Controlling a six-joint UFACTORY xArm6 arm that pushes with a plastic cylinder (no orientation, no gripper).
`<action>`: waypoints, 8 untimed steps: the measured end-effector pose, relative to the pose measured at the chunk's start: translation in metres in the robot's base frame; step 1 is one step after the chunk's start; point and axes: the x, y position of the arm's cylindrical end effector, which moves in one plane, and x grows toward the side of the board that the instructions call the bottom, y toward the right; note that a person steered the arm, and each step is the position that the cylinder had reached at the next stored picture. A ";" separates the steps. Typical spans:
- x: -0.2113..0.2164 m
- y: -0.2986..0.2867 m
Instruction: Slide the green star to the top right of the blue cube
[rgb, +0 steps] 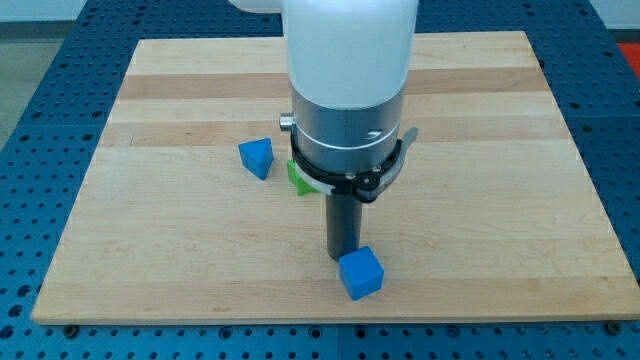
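The green star (298, 177) is mostly hidden. Only a small green bit peeks out to the view's left of the arm (348, 90), near the middle of the wooden board (500, 200). I cannot make out its shape from here.

The blue cube (361, 273) sits lower down, near the view's bottom edge of the board. My tip (345, 259) is just at the cube's top left corner, touching it or almost touching. It is well apart from the green star. I have no gripper to open or close, just a rod.

A second blue block (256, 157), with a pointy wedge look, sits to the view's left of the star.

I think the star has to end up above the cube and to its right. To do this well, I should get the tip behind the star on its left side, push gently to the right, and not bump the blue cube.
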 end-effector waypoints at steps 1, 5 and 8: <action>0.001 -0.051; -0.148 -0.164; -0.125 -0.087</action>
